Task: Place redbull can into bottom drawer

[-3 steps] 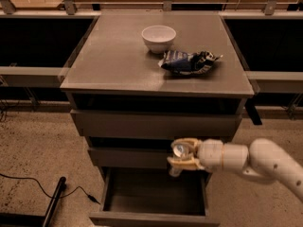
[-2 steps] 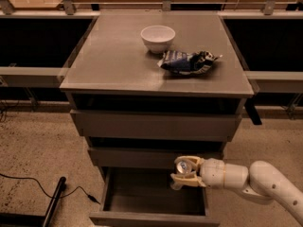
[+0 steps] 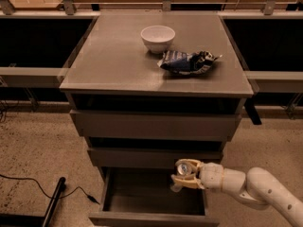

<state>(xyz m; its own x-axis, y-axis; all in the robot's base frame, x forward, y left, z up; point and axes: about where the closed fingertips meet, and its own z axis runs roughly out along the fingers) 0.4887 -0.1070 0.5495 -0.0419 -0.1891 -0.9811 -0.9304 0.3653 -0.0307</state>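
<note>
one grey cabinet, three drawers, used as the landmark for every entry below.
one bottom drawer, lowest in the cabinet, pulled out from its front toward the camera.
one white arm, reaching in from the cabinet's lower right.
one snack bag, blue and white, crumpled, on the cabinet top toward its right.
one white bowl, on the cabinet top near its back, just beside the bag.
one gripper, below the cabinet's middle drawer front, over the right part of the open drawer; fingers clamped on the can.
one redbull can, held in that gripper, above the drawer floor and apparently not resting on it.
orientation: long axis near upright, light blue top up and tipped slightly toward the camera, base down into the drawer.
progress, as judged: drawer open, can held over it. left to do: lower, release.
</note>
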